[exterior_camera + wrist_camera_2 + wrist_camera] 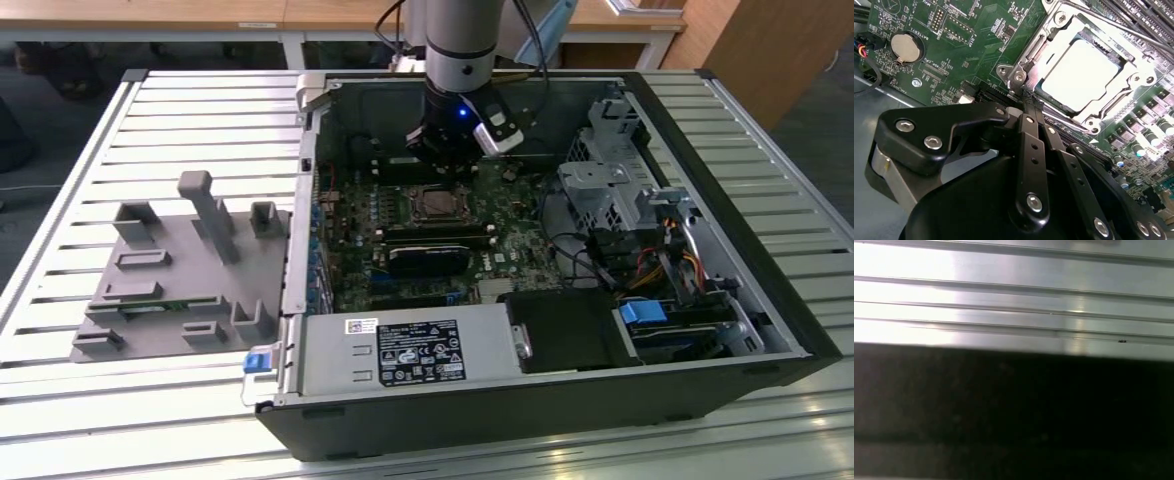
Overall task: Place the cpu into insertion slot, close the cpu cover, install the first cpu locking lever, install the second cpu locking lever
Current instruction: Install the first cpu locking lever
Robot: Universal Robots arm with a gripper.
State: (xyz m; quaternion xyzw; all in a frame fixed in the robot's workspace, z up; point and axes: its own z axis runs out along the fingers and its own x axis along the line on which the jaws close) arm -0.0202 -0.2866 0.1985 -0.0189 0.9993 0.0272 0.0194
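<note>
Slatted metal table [160,110], open computer case [747,250], gripper [1026,102] jaws closed together, holding nothing, near cpu [1081,70] seated under cpu cover [1054,30].

The arm hangs straight down from twelve o'clock in the exterior view. Its gripper [447,150] points downward. In the second wrist view the black fingers [1030,150] lie pressed together.

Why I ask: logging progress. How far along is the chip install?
Done: the chip sits in the socket with the cover frame shut over it. In hand: the hand, shut, is at the socket's corner. Left: the levers; whether either is latched, I can't tell.
</note>
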